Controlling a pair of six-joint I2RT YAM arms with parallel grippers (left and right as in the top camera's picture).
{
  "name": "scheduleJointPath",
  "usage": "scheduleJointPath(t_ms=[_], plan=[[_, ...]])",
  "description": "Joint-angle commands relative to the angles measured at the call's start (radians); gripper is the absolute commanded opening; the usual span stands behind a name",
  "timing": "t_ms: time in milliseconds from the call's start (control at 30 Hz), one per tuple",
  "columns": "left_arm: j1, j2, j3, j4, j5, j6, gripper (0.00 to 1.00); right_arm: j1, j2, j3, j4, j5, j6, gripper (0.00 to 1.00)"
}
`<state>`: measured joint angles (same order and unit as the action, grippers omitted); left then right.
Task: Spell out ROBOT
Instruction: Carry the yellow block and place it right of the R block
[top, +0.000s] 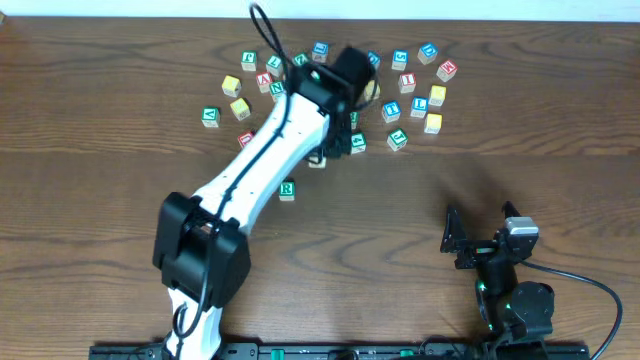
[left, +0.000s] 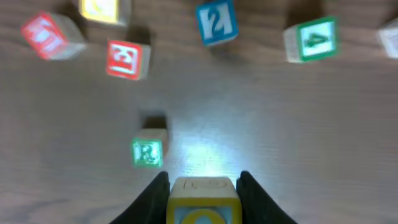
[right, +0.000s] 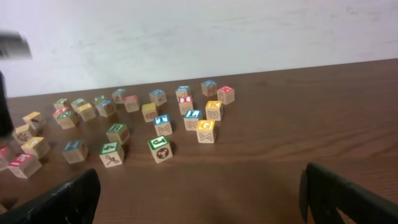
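My left gripper (left: 202, 186) is shut on a yellow-edged block with an O (left: 202, 202) and holds it above the table. In the overhead view this gripper (top: 365, 92) hangs over the scattered letter blocks at the back. A green R block (top: 288, 190) lies alone on the table beside the left arm. It also shows in the left wrist view (left: 148, 152), just ahead of the fingertips. My right gripper (top: 478, 235) is open and empty near the front right, its fingers wide apart in the right wrist view (right: 202, 199).
Several letter blocks lie scattered at the back centre (top: 415, 105). The left wrist view shows a red block (left: 127, 59), a blue block (left: 216, 22) and a green 4 block (left: 311, 40). The left arm (top: 260, 160) stretches diagonally across the table.
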<state>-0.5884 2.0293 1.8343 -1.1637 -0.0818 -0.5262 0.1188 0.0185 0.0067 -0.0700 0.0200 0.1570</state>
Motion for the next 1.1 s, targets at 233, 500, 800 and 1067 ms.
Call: scheduleJointPath(t_ms=[233, 500, 800, 1067], plan=[[-0.006, 0.01, -0.351, 0.351, -0.005, -0.082, 0.23, -0.013, -0.003, -0.001, -0.003, 0.0, 0.014, 0.99], [-0.006, 0.01, -0.459, 0.481, -0.01, -0.08, 0.23, -0.013, -0.003, -0.001, -0.003, 0.0, 0.014, 0.99], [-0.006, 0.01, -0.459, 0.452, -0.009, -0.08, 0.24, -0.013, -0.003, -0.001, -0.003, 0.0, 0.014, 0.99], [-0.006, 0.01, -0.459, 0.417, -0.009, -0.081, 0.28, -0.013, -0.003, -0.001, -0.003, 0.0, 0.014, 0.99]])
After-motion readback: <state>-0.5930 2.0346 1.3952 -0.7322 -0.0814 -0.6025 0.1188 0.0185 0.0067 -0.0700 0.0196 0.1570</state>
